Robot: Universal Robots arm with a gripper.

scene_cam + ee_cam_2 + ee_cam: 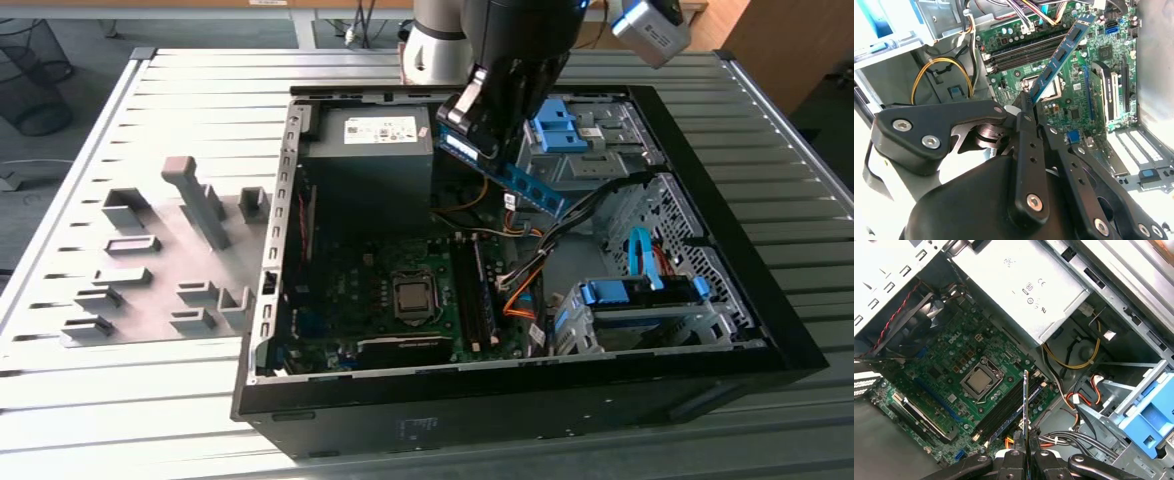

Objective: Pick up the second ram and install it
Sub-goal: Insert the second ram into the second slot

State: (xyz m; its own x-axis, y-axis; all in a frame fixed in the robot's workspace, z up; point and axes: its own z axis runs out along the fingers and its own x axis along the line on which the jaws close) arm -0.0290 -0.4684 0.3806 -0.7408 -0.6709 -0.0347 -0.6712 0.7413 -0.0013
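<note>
The second ram [518,176] is a thin blue-green stick with black chips, held slanted in the air over the open computer case [787,340]. My gripper [467,128] is shut near the middle of it, under the black arm. In the second wrist view the ram [1061,52] juts out from the gripper [1029,106] over the green motherboard [1079,105]. The first wrist view shows the ram [1025,405] edge-on, rising from the gripper [1026,452] above the long dark memory slots [1004,412]. The same slots [470,290] lie well below the stick, right of the processor socket [414,297].
Grey upright blocks [200,205] stand on the slatted table at the exterior view's left. Inside the case are the power supply [374,150], blue drive brackets [641,292] and orange and black cables [523,285] beside the slots. The case walls ring the motherboard.
</note>
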